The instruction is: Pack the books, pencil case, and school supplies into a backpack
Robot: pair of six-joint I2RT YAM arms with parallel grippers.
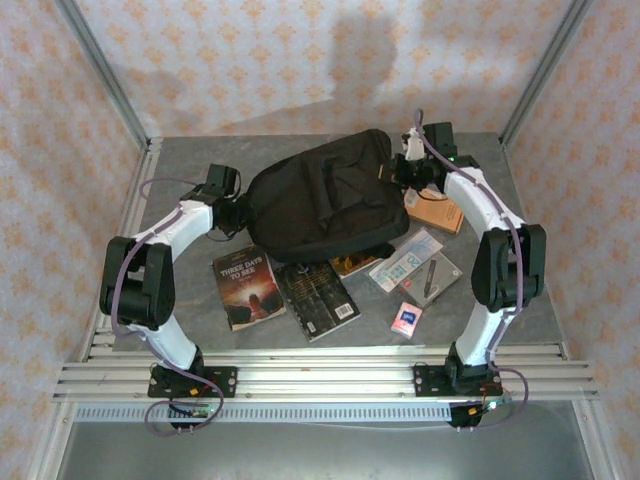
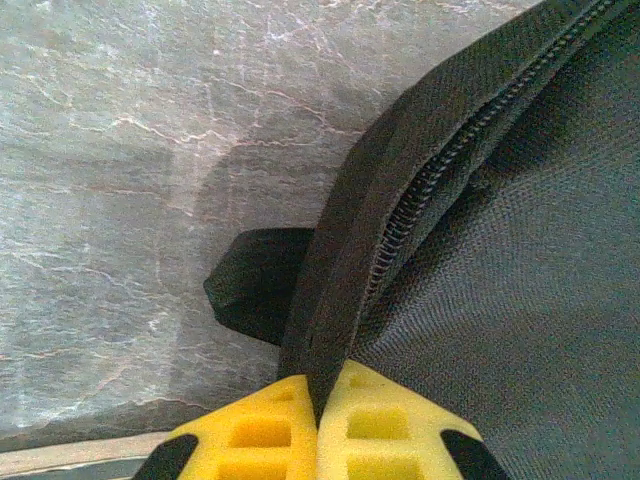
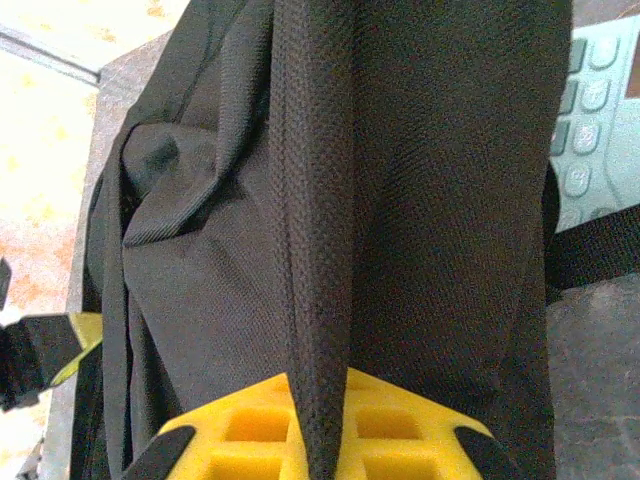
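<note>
The black backpack (image 1: pixel 320 195) is held mid-table by both grippers, its right end raised. A red-glowing paperback (image 1: pixel 248 288) lies face up and a black-grey paperback (image 1: pixel 317 298) face down before it, with a third paperback (image 1: pixel 355 264) partly beneath. The teal calculator (image 3: pixel 590 110), orange booklet (image 1: pixel 437 213) and pink packet (image 1: pixel 405 320) lie to its right.

Backpack (image 1: pixel 320 195): black woven cloth with a black zip (image 2: pixel 420 200). Worktop (image 1: pixel 530 300): grey, veined white like marble. Walls (image 1: pixel 300 60): pale pink with a repeating orange floral motif. One book (image 1: pixel 248 288): dark, with a reddish glow and white title. Second book (image 1: pixel 317 298): black-grey. Calculator (image 3: pixel 590 110): teal with pale keys. Packet (image 1: pixel 406 320): pink and blue. Finger pads (image 2: pixel 385 425): yellow.
</note>
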